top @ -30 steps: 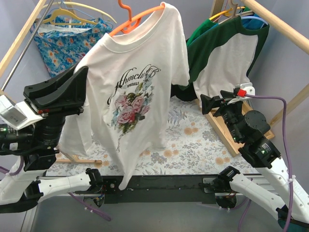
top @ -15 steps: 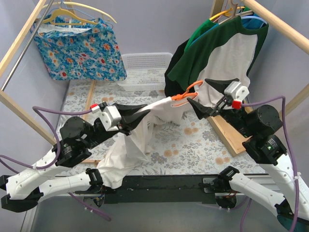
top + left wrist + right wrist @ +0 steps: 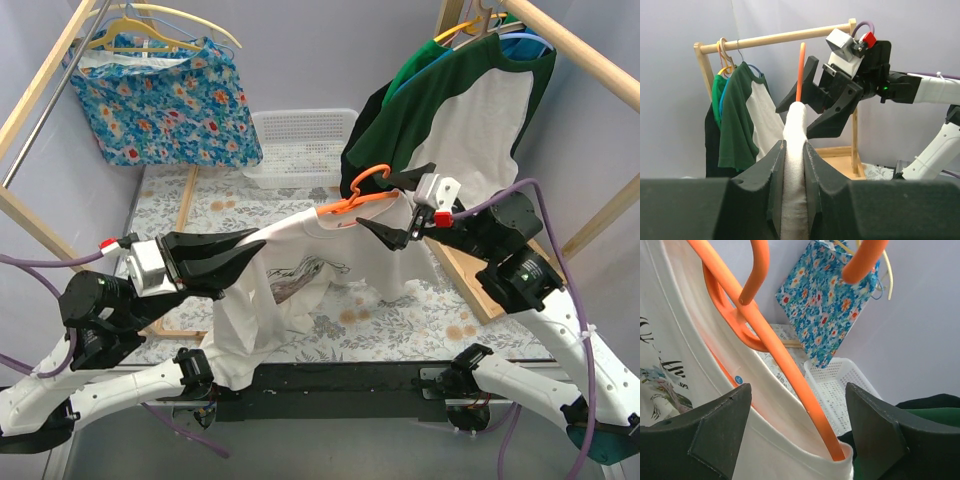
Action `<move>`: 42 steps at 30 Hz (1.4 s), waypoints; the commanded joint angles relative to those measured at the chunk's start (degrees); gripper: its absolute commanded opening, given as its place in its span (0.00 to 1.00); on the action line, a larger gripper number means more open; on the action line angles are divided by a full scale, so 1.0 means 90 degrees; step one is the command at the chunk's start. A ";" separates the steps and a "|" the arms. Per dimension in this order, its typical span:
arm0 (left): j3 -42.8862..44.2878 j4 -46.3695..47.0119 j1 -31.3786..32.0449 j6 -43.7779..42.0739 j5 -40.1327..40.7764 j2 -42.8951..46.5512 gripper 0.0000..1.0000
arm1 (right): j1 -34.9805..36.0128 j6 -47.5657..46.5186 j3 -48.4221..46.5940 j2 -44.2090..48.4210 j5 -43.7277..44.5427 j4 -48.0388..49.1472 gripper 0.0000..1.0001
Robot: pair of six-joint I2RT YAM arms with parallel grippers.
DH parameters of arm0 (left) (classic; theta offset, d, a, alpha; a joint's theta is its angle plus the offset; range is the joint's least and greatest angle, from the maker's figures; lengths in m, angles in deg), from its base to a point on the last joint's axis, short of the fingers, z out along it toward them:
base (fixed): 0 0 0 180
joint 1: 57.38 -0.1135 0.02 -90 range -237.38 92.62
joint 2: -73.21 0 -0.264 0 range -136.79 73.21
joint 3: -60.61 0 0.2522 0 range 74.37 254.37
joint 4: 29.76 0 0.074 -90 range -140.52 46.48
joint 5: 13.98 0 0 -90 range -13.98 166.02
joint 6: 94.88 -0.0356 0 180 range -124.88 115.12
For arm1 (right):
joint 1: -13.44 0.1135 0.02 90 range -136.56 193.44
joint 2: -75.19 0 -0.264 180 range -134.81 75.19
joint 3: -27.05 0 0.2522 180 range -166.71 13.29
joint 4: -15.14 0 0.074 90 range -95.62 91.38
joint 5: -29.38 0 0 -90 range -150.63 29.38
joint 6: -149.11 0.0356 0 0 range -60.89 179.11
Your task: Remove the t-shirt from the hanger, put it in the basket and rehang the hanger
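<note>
Pinching a fold of the white t-shirt [image 3: 794, 170] in the left gripper [image 3: 793, 150], jaws drawn narrow on the cloth. Sagging below that grip, printed front partly showing. Stretching away from it to the orange hanger [image 3: 365, 190], collar riding on the hanger's arm. Straddling hanger and collar with the right gripper [image 3: 372, 203], jaws standing wide, clamping nothing. Hanging just beyond that gripper, a green-and-white shirt [image 3: 470, 110] on the wooden rack [image 3: 580, 50].
</note>
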 commanded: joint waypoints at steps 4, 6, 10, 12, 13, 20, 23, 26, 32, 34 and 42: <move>-0.0114 0.0028 0.0031 0.0231 -0.0012 0.0107 0.00 | 0.0020 -0.0045 0.0285 -0.0016 -0.0781 0.1227 0.76; -0.0134 -0.0040 0.0031 0.0241 0.0075 0.0117 0.00 | 0.0020 0.0004 0.0275 -0.0016 -0.0957 0.1217 0.70; -0.0183 -0.0080 0.0021 0.0260 0.0144 0.0146 0.00 | 0.0020 0.0101 0.0284 0.0062 -0.1211 0.1169 0.60; -0.0183 -0.0119 0.0031 0.0270 0.0125 0.0146 0.00 | 0.0020 0.0179 0.0265 0.0033 -0.1426 0.1130 0.56; -0.0183 -0.0148 0.0021 0.0270 0.0144 0.0137 0.00 | 0.0010 0.0238 0.0265 0.0004 -0.1484 0.1139 0.56; -0.0202 -0.0246 0.0021 0.0280 0.0339 0.0214 0.00 | 0.0019 0.0540 0.0225 -0.0104 -0.2148 0.1197 0.55; -0.0183 -0.0285 0.0021 0.0319 0.0261 0.0234 0.00 | 0.0020 0.0901 0.0440 -0.0055 -0.2421 0.1792 0.56; -0.0192 -0.0324 0.0021 0.0368 0.0251 0.0244 0.00 | 0.0019 0.1155 0.0460 -0.0152 -0.2646 0.2164 0.48; -0.0270 -0.0363 0.0021 0.0495 0.0251 0.0312 0.00 | 0.0020 0.1400 0.0430 -0.0348 -0.2891 0.2476 0.11; -0.0290 -0.0363 0.0021 0.0524 0.0251 0.0303 0.00 | 0.0020 0.1634 0.0499 -0.0348 -0.2998 0.2787 0.08; -0.0427 -0.0343 0.0031 0.0651 0.0046 0.0166 0.00 | 0.0020 0.2307 0.0704 -0.0406 -0.3233 0.3639 0.43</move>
